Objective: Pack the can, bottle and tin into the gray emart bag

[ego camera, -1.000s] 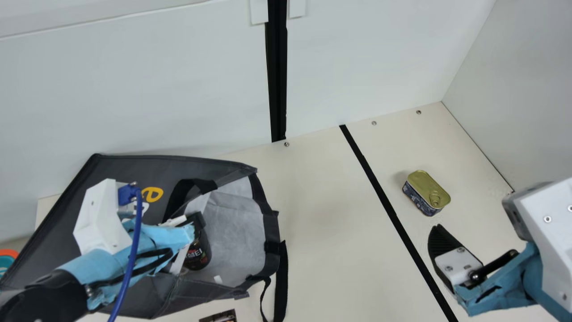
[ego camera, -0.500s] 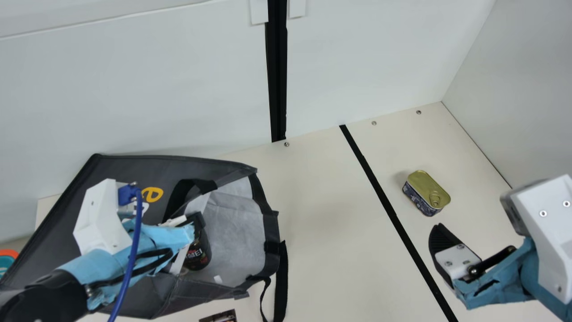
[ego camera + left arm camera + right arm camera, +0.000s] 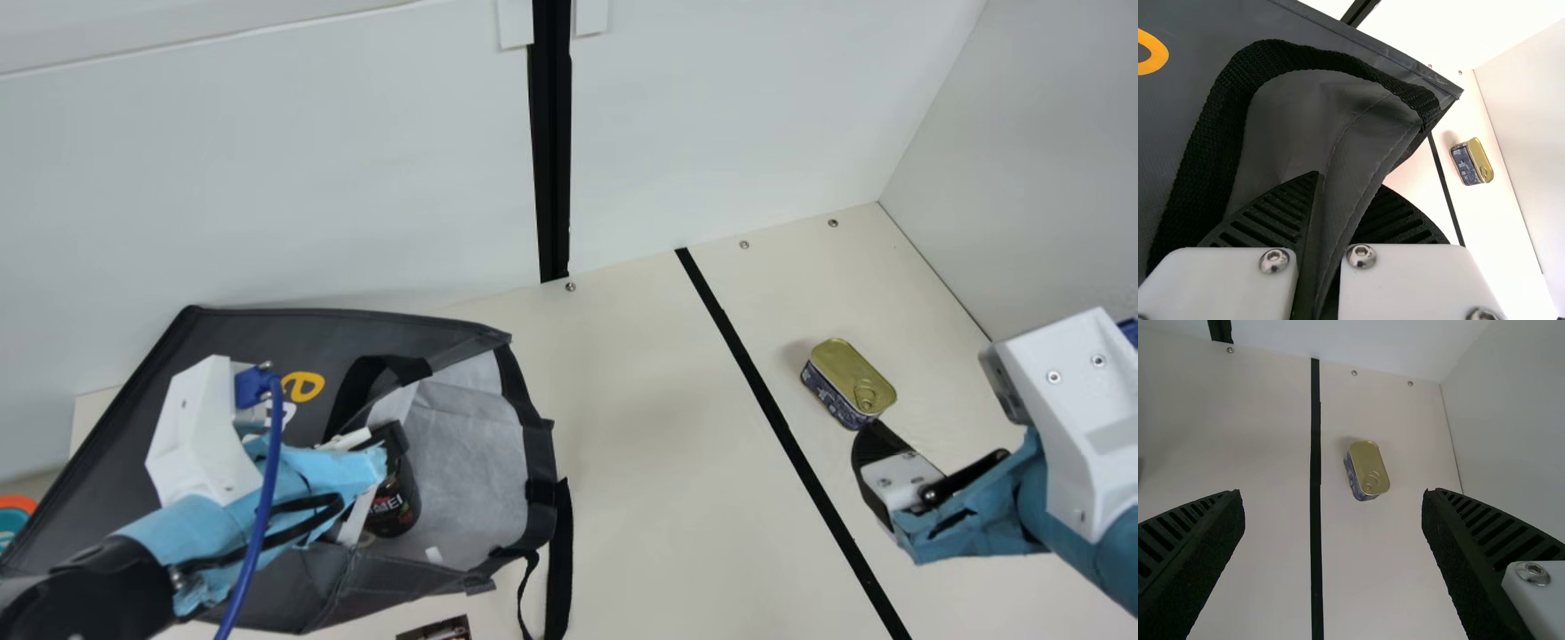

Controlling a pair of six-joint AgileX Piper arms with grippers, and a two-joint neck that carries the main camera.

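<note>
I have my left end effector [image 3: 360, 467] at the gray emart bag [image 3: 249, 342], which lies on the cream surface [image 3: 622, 427] on my left side, its mouth gaping toward the middle and its pale lining [image 3: 471, 444] in sight. The left wrist view shows a fold of the bag's gray cloth [image 3: 1358, 147] pinched between this end effector's ribbed fingers, so my left grasp is on the bag itself. A black strap [image 3: 1231, 100] arches next to that fold. In the main view, a dark container [image 3: 391, 520] with pale lettering sits inside the bag, partly hidden behind my left end effector; I cannot tell whether it is the can or the bottle. The tin [image 3: 853, 378] stands out on the surface on my right side, beyond the black stripe [image 3: 773, 409] as seen from the bag, with its gold lid and ring pull facing up and a dark blue patterned side. My right end effector [image 3: 878, 449] is near it, released and holding nothing. In the right wrist view its ribbed fingers are spread wide, and the tin lies ahead of the gap, touching neither finger. Near the bag, a dark printed piece [image 3: 436, 630] pokes in at the main view's bottom edge, and an orange and teal object [image 3: 16, 514] is partly in sight at the left edge.
</note>
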